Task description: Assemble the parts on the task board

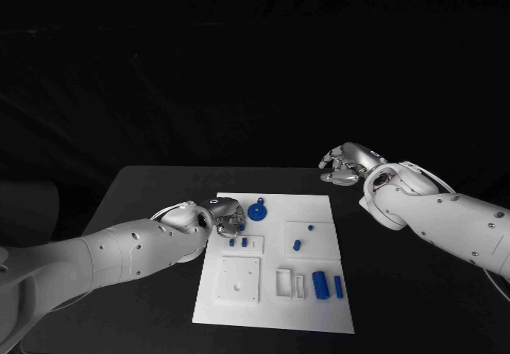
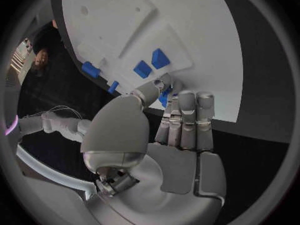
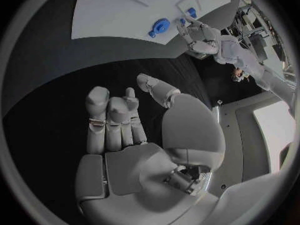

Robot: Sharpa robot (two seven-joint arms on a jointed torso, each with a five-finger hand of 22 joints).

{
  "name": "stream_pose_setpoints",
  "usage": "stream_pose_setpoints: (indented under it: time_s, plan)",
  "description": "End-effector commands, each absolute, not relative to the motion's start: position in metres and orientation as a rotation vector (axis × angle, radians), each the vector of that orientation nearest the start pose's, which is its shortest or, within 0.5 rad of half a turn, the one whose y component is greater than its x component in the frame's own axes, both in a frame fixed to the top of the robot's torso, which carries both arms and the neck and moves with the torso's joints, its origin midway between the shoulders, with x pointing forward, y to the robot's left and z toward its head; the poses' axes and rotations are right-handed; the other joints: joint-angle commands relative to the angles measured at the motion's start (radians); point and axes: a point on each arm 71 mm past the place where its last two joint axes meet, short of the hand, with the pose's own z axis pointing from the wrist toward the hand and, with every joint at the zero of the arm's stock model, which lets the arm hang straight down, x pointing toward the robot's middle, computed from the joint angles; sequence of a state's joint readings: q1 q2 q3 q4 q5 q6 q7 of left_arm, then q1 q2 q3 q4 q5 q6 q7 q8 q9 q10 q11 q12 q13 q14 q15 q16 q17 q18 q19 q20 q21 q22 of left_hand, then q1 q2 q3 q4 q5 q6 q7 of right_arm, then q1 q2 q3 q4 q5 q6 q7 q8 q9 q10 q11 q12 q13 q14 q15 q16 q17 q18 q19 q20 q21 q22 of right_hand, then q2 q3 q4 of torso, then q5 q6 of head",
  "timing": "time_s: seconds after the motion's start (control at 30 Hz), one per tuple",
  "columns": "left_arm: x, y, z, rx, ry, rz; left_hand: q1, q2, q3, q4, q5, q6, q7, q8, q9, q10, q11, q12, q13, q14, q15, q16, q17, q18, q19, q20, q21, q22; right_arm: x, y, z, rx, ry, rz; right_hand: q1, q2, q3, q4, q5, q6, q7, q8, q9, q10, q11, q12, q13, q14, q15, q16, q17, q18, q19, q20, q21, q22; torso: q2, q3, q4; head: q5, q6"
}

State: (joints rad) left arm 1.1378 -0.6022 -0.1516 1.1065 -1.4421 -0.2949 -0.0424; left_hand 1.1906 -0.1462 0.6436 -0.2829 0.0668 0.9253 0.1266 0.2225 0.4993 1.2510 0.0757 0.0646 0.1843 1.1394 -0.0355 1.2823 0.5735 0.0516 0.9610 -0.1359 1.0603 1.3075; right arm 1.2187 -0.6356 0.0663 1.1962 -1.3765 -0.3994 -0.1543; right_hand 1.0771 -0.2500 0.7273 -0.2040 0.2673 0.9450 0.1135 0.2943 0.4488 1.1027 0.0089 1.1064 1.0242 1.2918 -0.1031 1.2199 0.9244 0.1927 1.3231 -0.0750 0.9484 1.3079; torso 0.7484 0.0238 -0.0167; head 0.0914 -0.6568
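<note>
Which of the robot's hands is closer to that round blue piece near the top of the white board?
Left. The left hand sits beside the round blue piece; the right hand hovers off the task board.

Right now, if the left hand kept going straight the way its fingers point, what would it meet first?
Probably a small blue part at the task board's near edge. In the wrist view the left hand's fingertips already sit at that edge beside it; actual contact is unclear.
</note>
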Motion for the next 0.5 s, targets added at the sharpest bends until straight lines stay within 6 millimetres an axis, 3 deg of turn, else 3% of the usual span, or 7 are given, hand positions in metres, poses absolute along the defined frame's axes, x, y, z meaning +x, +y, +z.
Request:
stream_pose_setpoints:
  time_s: [0.03,0.5]
  plan:
    - [0.524,0.200,-0.277,0.166,1.818,-0.510,0.001,-0.011,-0.002,0.000,-0.006,-0.023,-0.003,-0.010,-0.005,-0.019,0.005,-0.002,-0.004,-0.008,0.003,0.003,-0.002,0.085,-0.009,0.002,-0.005,0.009,0.560,-0.200,-0.154,0.087,1.524,0.554,-0.002,0.008,-0.003,-0.002,0.006,-0.001,0.006,-0.002,0.000,-0.002,-0.003,0.004,-0.002,0.008,0.000,-0.005,0.002,0.069,0.000,-0.004,-0.004,0.009,0.000,-0.0001,-0.0004,0.000,0.001]
    - [0.527,0.219,-0.275,0.120,1.787,-0.473,0.012,-0.019,0.003,0.004,-0.005,-0.053,0.011,-0.014,-0.008,-0.055,0.018,0.001,-0.014,-0.018,0.016,0.009,-0.009,0.095,-0.014,0.016,-0.010,0.009,0.556,-0.203,-0.155,0.078,1.544,0.574,-0.003,0.005,-0.005,-0.004,0.006,-0.008,0.008,-0.006,-0.002,-0.004,-0.001,0.003,-0.003,0.007,0.001,-0.006,0.002,0.069,-0.001,-0.004,-0.005,0.009,-0.001,-0.0003,-0.0004,-0.004,0.007]
